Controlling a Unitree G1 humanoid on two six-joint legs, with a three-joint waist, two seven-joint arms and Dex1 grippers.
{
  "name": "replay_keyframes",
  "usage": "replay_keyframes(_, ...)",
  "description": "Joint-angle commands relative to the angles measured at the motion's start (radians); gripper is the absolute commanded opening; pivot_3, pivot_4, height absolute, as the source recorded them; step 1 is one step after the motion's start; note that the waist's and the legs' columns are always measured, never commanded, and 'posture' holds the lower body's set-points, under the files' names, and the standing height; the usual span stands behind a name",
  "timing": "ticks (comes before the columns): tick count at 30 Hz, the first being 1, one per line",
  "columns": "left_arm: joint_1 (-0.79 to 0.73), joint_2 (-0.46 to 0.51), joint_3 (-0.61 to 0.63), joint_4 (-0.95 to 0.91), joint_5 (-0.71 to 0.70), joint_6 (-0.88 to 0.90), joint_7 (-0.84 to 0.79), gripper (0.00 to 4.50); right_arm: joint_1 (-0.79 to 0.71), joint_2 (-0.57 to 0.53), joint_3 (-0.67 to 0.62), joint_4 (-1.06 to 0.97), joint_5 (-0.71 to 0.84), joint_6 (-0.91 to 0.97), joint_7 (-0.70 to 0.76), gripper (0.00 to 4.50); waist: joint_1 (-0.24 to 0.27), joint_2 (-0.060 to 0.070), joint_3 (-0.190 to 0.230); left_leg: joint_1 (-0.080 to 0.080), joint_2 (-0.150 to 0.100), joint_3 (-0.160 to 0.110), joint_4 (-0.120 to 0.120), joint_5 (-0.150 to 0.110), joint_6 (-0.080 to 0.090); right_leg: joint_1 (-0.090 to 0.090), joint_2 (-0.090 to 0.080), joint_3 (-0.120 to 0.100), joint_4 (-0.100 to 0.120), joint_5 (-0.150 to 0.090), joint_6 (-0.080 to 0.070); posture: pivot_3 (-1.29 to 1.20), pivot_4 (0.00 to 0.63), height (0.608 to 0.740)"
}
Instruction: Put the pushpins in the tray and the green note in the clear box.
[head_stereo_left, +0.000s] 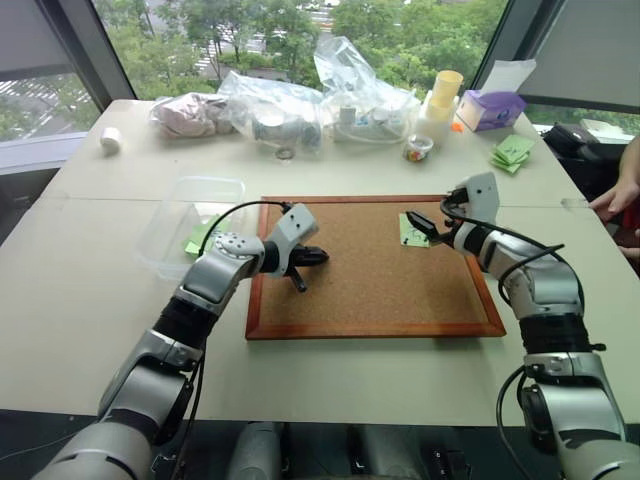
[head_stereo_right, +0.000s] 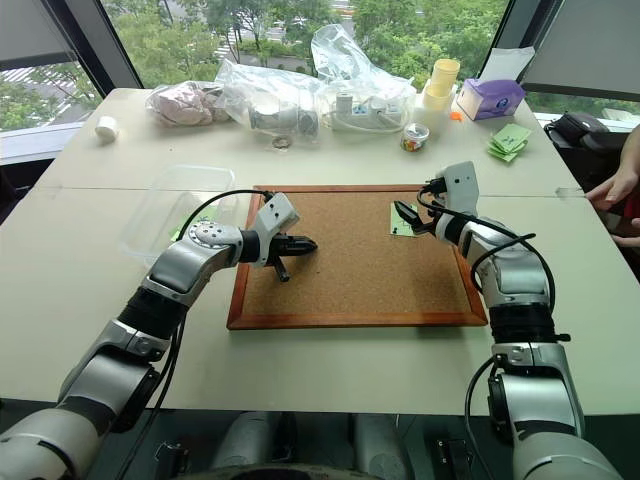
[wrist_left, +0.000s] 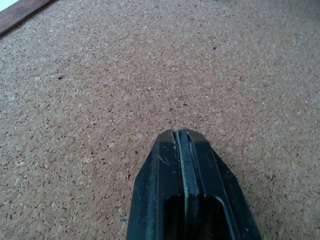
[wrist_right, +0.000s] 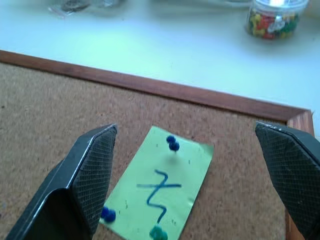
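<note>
The green note (wrist_right: 159, 187) is pinned flat on the corkboard (head_stereo_left: 370, 290) by small blue pushpins (wrist_right: 172, 143) — toward two o'clock on the board. The right gripper (wrist_right: 187, 175) is spread wide around it, likely for pulling a pin. A blue squiggle is drawn on it — no readable words. The left gripper (wrist_left: 184, 150) is pressed together over bare cork.

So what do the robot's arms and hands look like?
Both arms are shiny silver-grey shells with black joints between them, and thin black cables loop along the outside. Near each wrist sits a pale grey boxy block. The left hand and right hand each have two black fingers, with a criss-cross grid pattern on the flat inner sides.
</note>
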Motion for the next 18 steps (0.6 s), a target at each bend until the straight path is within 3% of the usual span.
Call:
replay_keyframes(1, 0.019, 0.009, -0.018, -0.01, 0.028, 0.004, -0.014, 0.06, -0.058, 0.006, 0.011, 0.072, -0.038, -0.058, 0.039, 4.5, -0.001, 0.0, 0.0, 0.0, 0.0, 0.0, 0.0, 0.0, 0.0, 0.0, 0.0, 0.0, 0.0, 0.0, 0.0, 0.0, 0.15, 0.738)
replay_keyframes(11, 0.054, -0.01, -0.005, -0.053, 0.032, 0.024, 0.005, 0.06, -0.142, 0.039, 0.033, 0.252, -0.098, -0.115, 0.109, 4.5, -0.003, 0.001, 0.0, 0.001, 0.001, 0.0, 0.0, 0.0, 0.0, 0.0, 0.0, 0.0, 0.001, 0.0, 0.0, 0.0, 0.15, 0.738)
replay_keyframes(14, 0.065, -0.013, -0.001, -0.062, 0.034, 0.03, 0.01, 0.0, -0.164, 0.048, 0.035, 0.301, -0.114, -0.138, 0.12, 3.68, -0.003, 0.001, 0.0, 0.001, 0.001, 0.001, 0.0, 0.0, 0.0, 0.0, 0.0, 0.0, 0.001, 0.0, 0.0, 0.0, 0.15, 0.738)
replay_keyframes(18, 0.072, -0.012, 0.005, -0.069, 0.034, 0.038, 0.016, 0.0, -0.185, 0.053, 0.032, 0.346, -0.125, -0.152, 0.129, 1.75, -0.004, 0.001, 0.0, 0.001, 0.001, 0.001, 0.0, 0.0, 0.0, 0.0, 0.0, 0.0, 0.001, 0.0, 0.0, 0.0, 0.15, 0.738)
